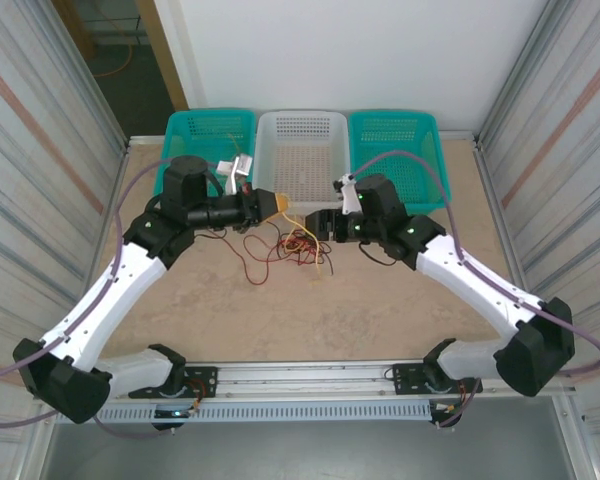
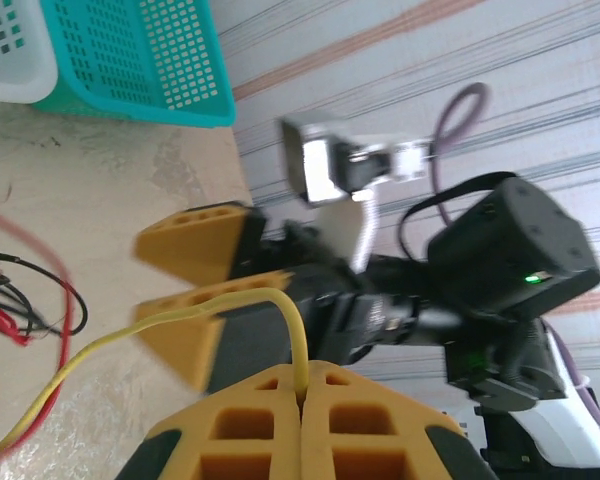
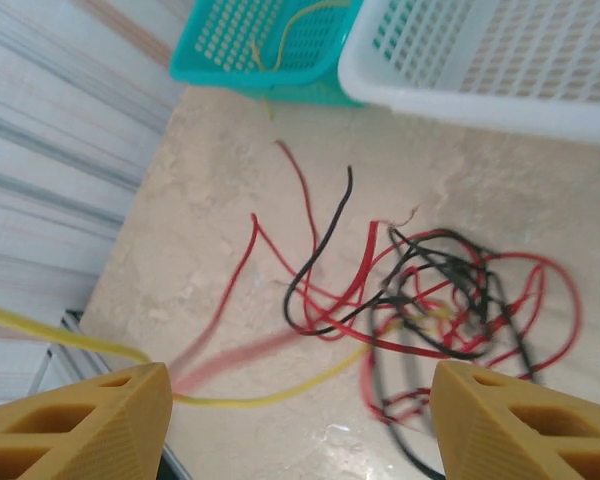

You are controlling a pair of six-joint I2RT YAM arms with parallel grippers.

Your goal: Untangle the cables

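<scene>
a loose tangle of thin red, black and pale yellow cables [image 1: 295, 245] lies on the beige marbled tabletop [image 1: 380, 310], near the middle and just in front of a white perforated plastic basket [image 1: 300, 150]. a teal plastic basket [image 1: 208, 135] stands just beside the white one on its left and a second teal basket [image 1: 395, 140] on its right, all three in a row along the far edge.

the left gripper [image 2: 302, 378], with orange-yellow ribbed fingers, is pressed closed, its two pads meeting with no gap, and one yellow cable [image 2: 100, 345] is pinched in the seam between them. from the pinch that cable rises in a short arch, then sags away towards the table and the red and black strands. seen from above, this gripper hovers over the far left side of the tangle, close to the front wall of the white basket.

the right gripper [image 3: 302, 388] is spread wide with nothing gripped; its fingers sit at the two bottom corners of its wrist view, the tangle on the table beyond them. the red and black cables are knotted together towards the right-hand finger, while a few red ends and one black end trail free to the left. the yellow cable crosses low between the fingers. in the left wrist view the right gripper faces the left one, near but apart.
</scene>
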